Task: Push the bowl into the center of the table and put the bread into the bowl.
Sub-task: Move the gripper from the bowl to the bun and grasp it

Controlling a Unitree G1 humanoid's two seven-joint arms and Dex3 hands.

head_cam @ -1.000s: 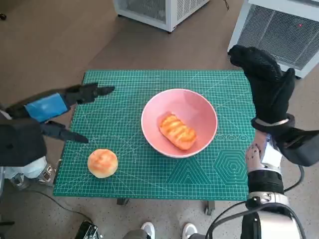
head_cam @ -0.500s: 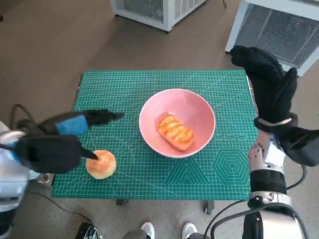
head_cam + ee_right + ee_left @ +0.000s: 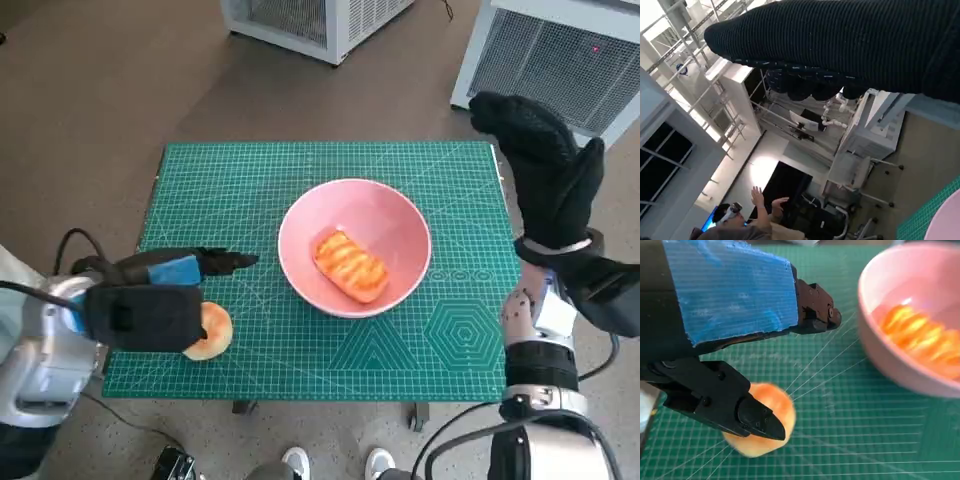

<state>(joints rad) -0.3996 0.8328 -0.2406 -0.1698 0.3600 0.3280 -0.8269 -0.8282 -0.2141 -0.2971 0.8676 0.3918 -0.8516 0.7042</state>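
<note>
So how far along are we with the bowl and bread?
The pink bowl sits near the mat's center with a long bread inside. The left hand is open around the round bun, not gripping yet. Left: grasp it and put it in the bowl.

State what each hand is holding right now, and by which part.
Nothing is held. The left hand hovers open over the round bun; the right hand is raised beside the table, empty.

Brown floor [image 3: 90, 90], white vented cabinets [image 3: 560, 60], green gridded table mat [image 3: 250, 180].
</note>
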